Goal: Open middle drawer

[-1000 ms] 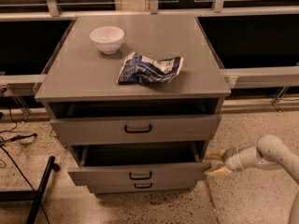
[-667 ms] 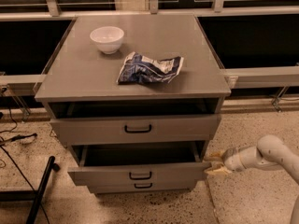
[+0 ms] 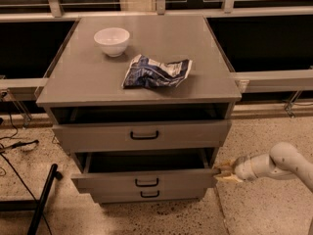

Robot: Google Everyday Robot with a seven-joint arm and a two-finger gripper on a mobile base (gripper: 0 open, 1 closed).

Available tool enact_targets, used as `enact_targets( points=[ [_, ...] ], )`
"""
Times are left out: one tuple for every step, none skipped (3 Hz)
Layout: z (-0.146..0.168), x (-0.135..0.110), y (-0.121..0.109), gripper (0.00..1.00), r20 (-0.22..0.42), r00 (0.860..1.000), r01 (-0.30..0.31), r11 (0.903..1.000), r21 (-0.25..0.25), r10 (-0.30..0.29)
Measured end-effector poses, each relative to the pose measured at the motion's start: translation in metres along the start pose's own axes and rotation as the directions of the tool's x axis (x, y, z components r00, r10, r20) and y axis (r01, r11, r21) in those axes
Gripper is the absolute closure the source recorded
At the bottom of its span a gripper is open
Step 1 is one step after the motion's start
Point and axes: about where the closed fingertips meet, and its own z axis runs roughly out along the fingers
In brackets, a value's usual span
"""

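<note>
Pincer (image 3: 224, 172), tips slightly apart, meets the right end of your flat-fronted grey middle drawer with its black loop handle (image 3: 107, 181). You see that drawer pulled out under the grey table (image 3: 195, 43) bearing a white bowl (image 3: 112, 40) and a crumpled blue bag (image 3: 156, 72).

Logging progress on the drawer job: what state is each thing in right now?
top drawer: partly open
middle drawer: pulled out, open
bottom drawer: shut
bowl: upright on cabinet top
chip bag: crumpled, lying on cabinet top
gripper: at middle drawer's right front corner
</note>
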Motion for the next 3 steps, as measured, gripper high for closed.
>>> enact_targets(
  points=[
    [0.003,-0.002,0.003,1.00,0.003,1.000,-0.003,1.0000,-0.007,0.003],
    [0.001,-0.003,0.008,1.00,0.010,1.000,-0.007,1.0000,-0.004,0.007],
    [-0.002,-0.004,0.013,1.00,0.015,1.000,-0.005,0.9999,0.009,0.005]
  ],
)
